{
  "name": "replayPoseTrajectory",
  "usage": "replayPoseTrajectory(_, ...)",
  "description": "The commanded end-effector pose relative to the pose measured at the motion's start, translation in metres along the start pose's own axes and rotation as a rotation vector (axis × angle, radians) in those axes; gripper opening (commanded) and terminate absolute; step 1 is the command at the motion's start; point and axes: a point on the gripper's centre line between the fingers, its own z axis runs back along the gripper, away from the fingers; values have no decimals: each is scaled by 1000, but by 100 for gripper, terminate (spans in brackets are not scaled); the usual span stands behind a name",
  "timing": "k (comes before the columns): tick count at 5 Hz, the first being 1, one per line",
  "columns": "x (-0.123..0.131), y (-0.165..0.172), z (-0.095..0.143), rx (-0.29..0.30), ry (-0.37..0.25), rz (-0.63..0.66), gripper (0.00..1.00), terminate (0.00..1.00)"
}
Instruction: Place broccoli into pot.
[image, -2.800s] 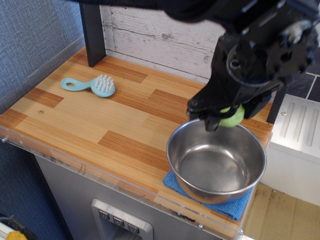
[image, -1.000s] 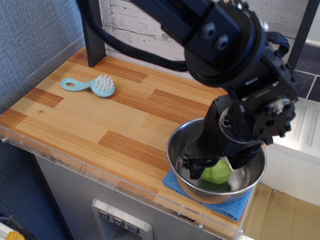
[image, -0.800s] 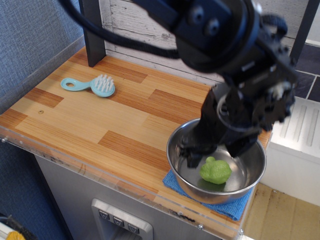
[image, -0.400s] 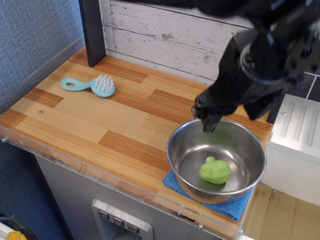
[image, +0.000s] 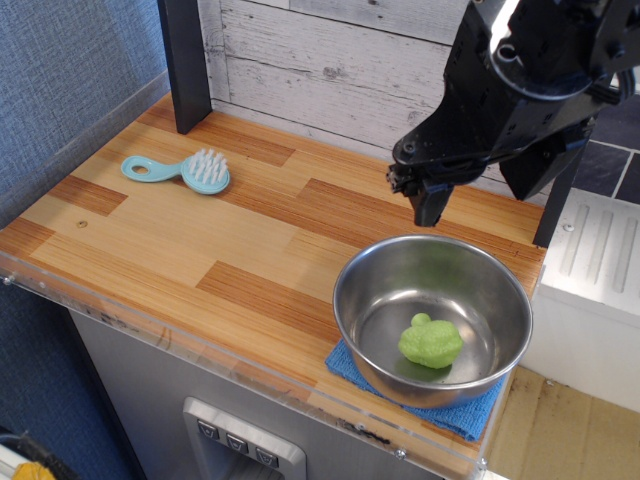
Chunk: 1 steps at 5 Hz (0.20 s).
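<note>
- The broccoli (image: 430, 341) lies on the floor of the pot (image: 350, 290), a little toward the pot's front right, resting on its own with nothing touching it.
- My hand (image: 430, 200) hangs above the pot's back rim, well clear of the steel and holding nothing.
- Are my fingers spread or together? From this angle I see them spread; two dark fingertips show clearly under the bulk of the wrist.
- By my reckoning the job itself is done: green lump inside the pot, and only the getaway is left.
- To do that part well, I would go straight up and back from the pot, never dipping toward its rim.
- The pot sits on a blue cloth (image: 462, 415) that pokes out under its front edge, right at the counter (image: 150, 240) lip.
- A knock on the rim could slide the cloth and the pot toward that lip, so height first, sideways travel second.
- Left of the pot, far across the wood, the light-blue brush (image: 180, 171) lies flat near the back; it is no part of this and I leave it alone.
- Behind the pot, a dark post (image: 185, 60) stands at the far left corner against the white plank wall (image: 320, 60), well out of my path.
- The broccoli looks settled low in the curve, so I judge it unlikely to roll out while I clear off.
</note>
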Motion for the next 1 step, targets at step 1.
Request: replayPoseTrajectory(1,4,5,16,-50,-13,9,100,100)
